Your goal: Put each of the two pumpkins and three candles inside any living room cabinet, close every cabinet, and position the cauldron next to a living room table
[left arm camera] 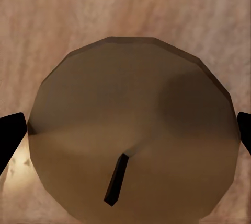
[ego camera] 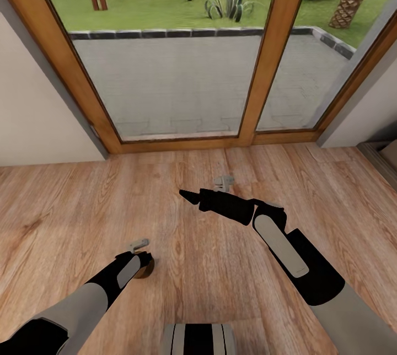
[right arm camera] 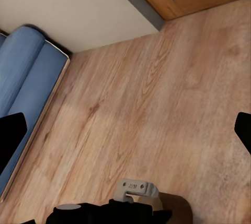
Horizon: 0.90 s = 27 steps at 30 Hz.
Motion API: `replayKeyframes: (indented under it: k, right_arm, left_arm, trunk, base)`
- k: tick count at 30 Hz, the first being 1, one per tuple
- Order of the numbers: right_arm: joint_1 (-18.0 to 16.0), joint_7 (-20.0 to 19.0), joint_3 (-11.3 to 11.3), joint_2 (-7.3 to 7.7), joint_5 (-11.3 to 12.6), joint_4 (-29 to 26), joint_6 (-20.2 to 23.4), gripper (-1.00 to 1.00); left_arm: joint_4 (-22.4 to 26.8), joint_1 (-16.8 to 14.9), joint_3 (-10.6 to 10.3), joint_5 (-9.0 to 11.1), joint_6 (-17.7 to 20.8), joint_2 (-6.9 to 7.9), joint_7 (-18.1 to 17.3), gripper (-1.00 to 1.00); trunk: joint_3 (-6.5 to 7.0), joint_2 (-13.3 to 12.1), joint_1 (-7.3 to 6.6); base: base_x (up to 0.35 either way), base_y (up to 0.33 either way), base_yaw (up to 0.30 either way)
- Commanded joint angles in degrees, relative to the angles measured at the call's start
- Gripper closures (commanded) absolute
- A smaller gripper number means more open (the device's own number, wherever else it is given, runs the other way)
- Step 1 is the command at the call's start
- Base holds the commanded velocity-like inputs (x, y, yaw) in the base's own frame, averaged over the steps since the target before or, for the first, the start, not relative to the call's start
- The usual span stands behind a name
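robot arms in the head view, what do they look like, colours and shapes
Both arms are built of black segments with pale grey panels. The right arm has a long rounded grey inlay on its black forearm and a grey upper section. Its right gripper ends in black pointed fingers, with a small grey bracket by the wrist. The left arm is grey with black joints and carries a similar grey bracket.

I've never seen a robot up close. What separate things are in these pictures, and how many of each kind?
Candle: 1
Robot arms: 2, the left arm and the right arm
Blue cushioned seat: 1
Total: 4
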<state>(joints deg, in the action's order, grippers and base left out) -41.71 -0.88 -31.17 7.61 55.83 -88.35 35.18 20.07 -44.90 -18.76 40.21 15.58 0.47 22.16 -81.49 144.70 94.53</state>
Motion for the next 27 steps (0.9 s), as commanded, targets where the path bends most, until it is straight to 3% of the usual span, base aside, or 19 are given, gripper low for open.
replayKeyframes:
  k: [1,10,27]
  right_arm:
    - [0.0,-0.1,0.0,0.03,0.0,0.0,0.2,-1.0]
    - [0.0,-0.1,0.0,0.03,0.0,0.0,0.1,-1.0]
    - [0.0,0.0,0.3,0.04,-0.1,1.2,-0.4,-1.0]
  left_arm:
    - [0.1,0.0,-0.4,0.2,0.3,0.07,0.4,1.0]
    - [0.1,0.0,-0.4,0.3,0.3,0.06,0.4,1.0]
    - [0.3,0.0,0.0,1.0,0.5,0.73,0.5,1.0]
  trunk:
    - [-0.04,0.0,-0.01]
    - [-0.04,0.0,-0.01]
    - [3.73,-0.2,-0.45]
  base:
    - [0.0,0.0,0.0]
    - [0.0,0.0,0.0]
    - [0.0,0.0,0.0]
